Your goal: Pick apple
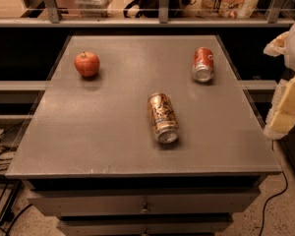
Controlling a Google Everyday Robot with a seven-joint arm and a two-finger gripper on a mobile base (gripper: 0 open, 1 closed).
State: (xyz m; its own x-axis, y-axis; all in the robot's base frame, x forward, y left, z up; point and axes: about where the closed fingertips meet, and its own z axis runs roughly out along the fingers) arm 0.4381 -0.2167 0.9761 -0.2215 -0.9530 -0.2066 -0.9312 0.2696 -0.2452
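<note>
Jaws at the far right — gap beyond telling — well apart from the apple [87, 64]

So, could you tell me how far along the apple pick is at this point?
Nothing looks done yet: the small round red apple sits untouched at the far left of the grey table. In hand: the cream-coloured gripper hangs beyond the table's right edge, away from the apple. Left: reach past the tipped red soda can and orange can, grasp, lift.
</note>
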